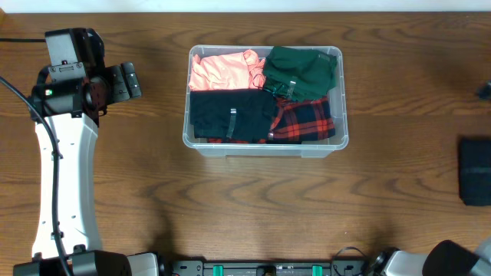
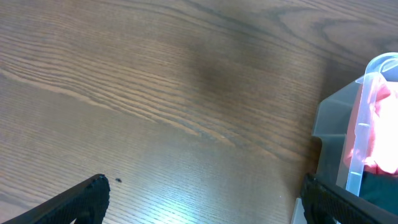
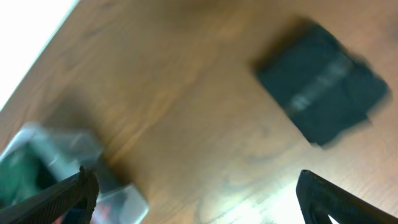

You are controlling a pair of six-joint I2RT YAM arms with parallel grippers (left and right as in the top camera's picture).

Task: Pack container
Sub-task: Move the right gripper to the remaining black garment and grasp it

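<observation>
The clear container (image 1: 340,138) stands mid-table, holding a folded pink garment (image 1: 222,70), a green one (image 1: 303,70), a black one (image 1: 230,115) and a red plaid one (image 1: 303,121). My left gripper (image 1: 132,80) hovers left of it, open and empty. In the left wrist view that gripper (image 2: 202,199) is over bare wood, with the container's corner (image 2: 373,93) at the right. The blurred right wrist view shows my right gripper (image 3: 196,190) open and empty above the table. There the container (image 3: 68,152) is at lower left and a folded black garment (image 3: 323,84) lies at upper right.
A folded black garment (image 1: 474,170) lies at the table's right edge, with part of my right gripper above it. The left arm's white link (image 1: 65,184) runs down the left side. Arm bases sit along the front edge (image 1: 268,268).
</observation>
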